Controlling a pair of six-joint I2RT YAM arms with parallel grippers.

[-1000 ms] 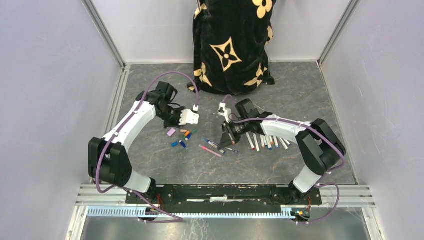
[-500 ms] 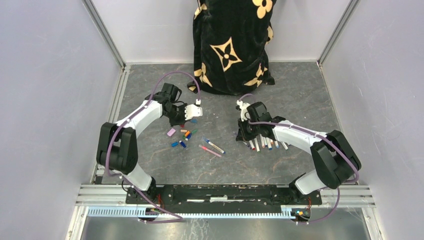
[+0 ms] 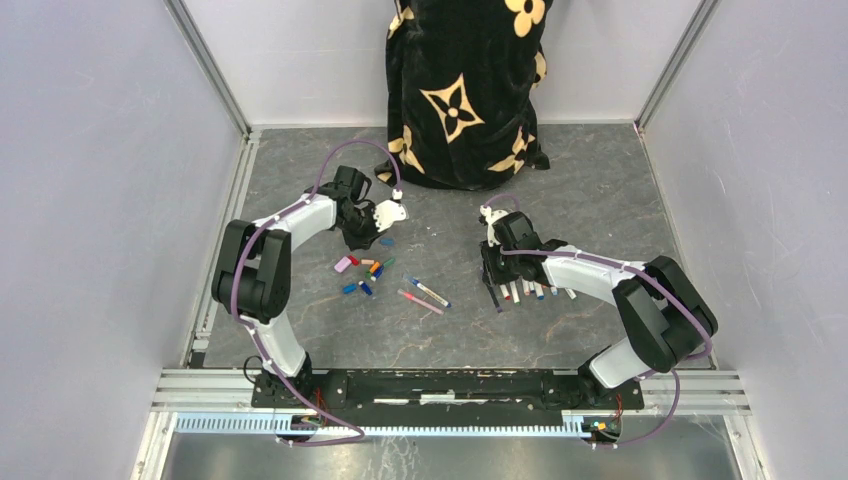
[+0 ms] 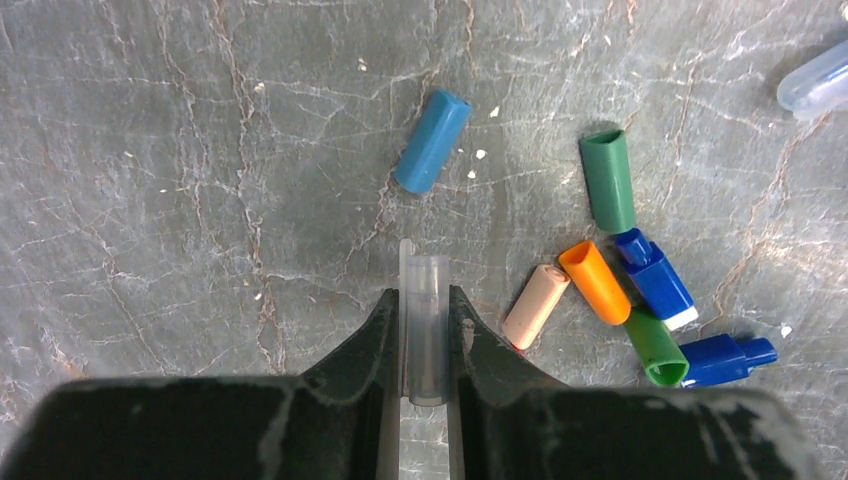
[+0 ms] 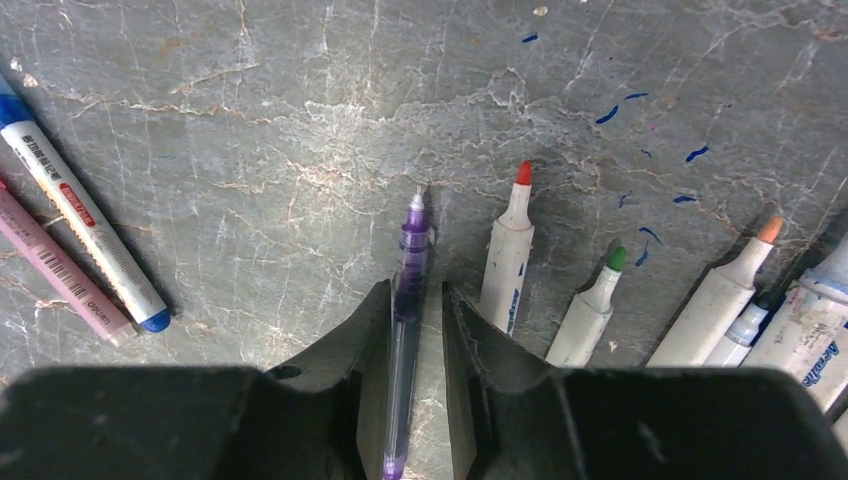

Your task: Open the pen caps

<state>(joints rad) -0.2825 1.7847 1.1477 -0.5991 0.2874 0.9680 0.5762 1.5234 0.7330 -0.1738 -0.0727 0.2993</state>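
Observation:
My left gripper (image 4: 425, 295) is shut on a clear grey pen cap (image 4: 427, 320), held just above the table. A blue cap (image 4: 432, 141) lies ahead of it. To its right lie more loose caps: green (image 4: 607, 181), orange (image 4: 594, 282) and beige (image 4: 535, 306). My right gripper (image 5: 415, 290) is open around a purple pen (image 5: 408, 300) with a bare tip. The pen rests against the left finger, with a gap to the right one. It lies beside a row of uncapped white pens (image 5: 508, 260). In the top view the left gripper (image 3: 378, 225) is behind the caps (image 3: 362, 272) and the right gripper (image 3: 492, 275) is at the row's left end.
Two capped pens, a white one with blue ends (image 3: 428, 292) and a pink one (image 3: 420, 302), lie between the caps and the row. A black bag with gold flowers (image 3: 465, 90) stands at the back wall. Blue ink marks (image 5: 640, 130) dot the table. Metal rails (image 3: 230, 210) border the left side.
The right arm has carried the purple pen rightward from the middle to the row of pens, and its jaws have parted. The left gripper has come down with the clear cap.

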